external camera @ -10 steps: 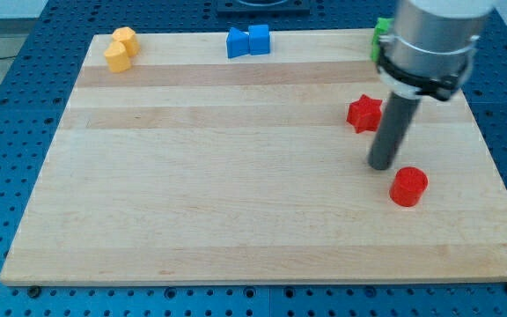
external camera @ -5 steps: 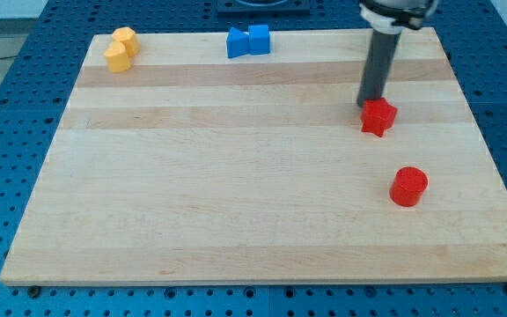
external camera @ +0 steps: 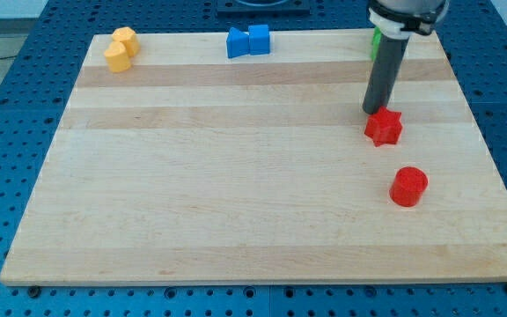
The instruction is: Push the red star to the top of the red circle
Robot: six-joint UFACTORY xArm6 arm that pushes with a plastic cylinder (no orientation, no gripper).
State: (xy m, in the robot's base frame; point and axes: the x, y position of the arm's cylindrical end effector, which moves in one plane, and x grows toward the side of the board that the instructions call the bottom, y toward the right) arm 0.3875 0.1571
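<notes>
The red star (external camera: 384, 128) lies on the wooden board at the view's right. The red circle (external camera: 408, 187) lies below it and slightly to the right, with a gap of bare wood between them. My tip (external camera: 375, 110) touches the star's upper left edge; the dark rod rises from there to the view's top.
Two blue blocks (external camera: 247, 40) sit together at the board's top edge near the middle. Two orange blocks (external camera: 121, 49) sit at the top left corner. A green block (external camera: 376, 42) shows partly behind the rod at the top right. The board's right edge (external camera: 478, 132) is close to the star.
My tip went from beside the red circle up to the star's upper left, then pushed down and right. The star slid slightly down and right, toward the circle.
</notes>
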